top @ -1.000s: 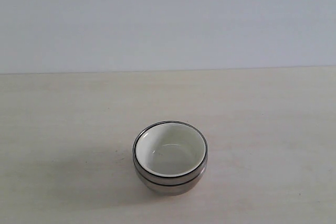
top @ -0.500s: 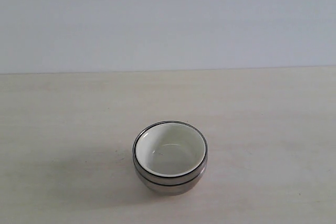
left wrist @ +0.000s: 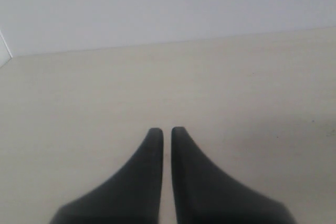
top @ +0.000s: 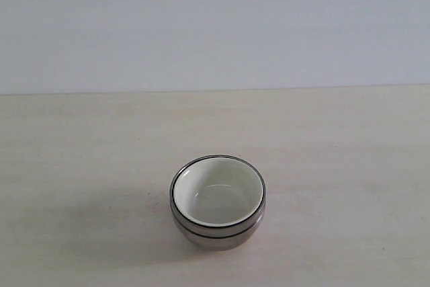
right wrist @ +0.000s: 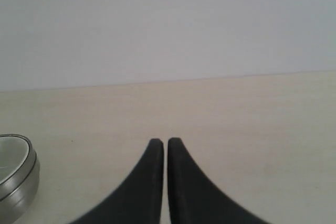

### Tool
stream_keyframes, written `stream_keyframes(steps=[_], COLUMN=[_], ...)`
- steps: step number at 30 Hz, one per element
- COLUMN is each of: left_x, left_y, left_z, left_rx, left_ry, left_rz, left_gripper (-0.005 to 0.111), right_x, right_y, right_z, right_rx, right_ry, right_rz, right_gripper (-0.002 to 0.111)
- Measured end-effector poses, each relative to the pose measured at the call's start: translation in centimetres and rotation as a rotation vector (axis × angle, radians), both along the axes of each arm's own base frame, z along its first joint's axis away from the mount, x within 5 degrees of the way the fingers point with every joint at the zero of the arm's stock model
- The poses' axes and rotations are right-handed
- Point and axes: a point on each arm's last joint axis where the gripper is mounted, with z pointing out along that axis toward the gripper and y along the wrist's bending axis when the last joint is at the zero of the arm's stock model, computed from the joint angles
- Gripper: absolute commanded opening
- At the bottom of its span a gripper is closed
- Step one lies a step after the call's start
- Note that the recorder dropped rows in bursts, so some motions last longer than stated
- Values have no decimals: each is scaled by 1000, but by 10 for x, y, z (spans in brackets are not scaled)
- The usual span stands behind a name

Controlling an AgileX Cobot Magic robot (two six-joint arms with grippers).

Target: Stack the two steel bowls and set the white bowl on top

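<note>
The white bowl (top: 216, 193) sits nested on top of the two steel bowls (top: 215, 234), which stand one inside the other as a single stack at the front middle of the table. Only the steel rims and lower wall show below it. In the right wrist view the stack (right wrist: 16, 182) shows at the frame's edge, well apart from my right gripper (right wrist: 166, 142), which is shut with nothing held. My left gripper (left wrist: 167, 130) is shut too, empty, over bare table. Neither gripper appears in the exterior view.
The pale wooden table (top: 349, 166) stretches to a plain light wall (top: 215, 25) behind. No other objects show on it.
</note>
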Motion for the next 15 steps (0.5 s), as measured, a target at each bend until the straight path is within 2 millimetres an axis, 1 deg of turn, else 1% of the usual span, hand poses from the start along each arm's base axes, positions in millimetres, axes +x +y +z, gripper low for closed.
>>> stream_keyframes(steps=[11,15], left_x=[0,0], left_y=[0,0], left_z=[0,0], left_rx=[0,0], left_ry=[0,0], left_rz=[0,0], left_gripper=[4,4], right_x=[0,-1], right_y=[0,0], right_z=[-1,-8], right_rx=[-8,-76], right_ry=[6,81], right_rz=[1,8], right_gripper=[0,0])
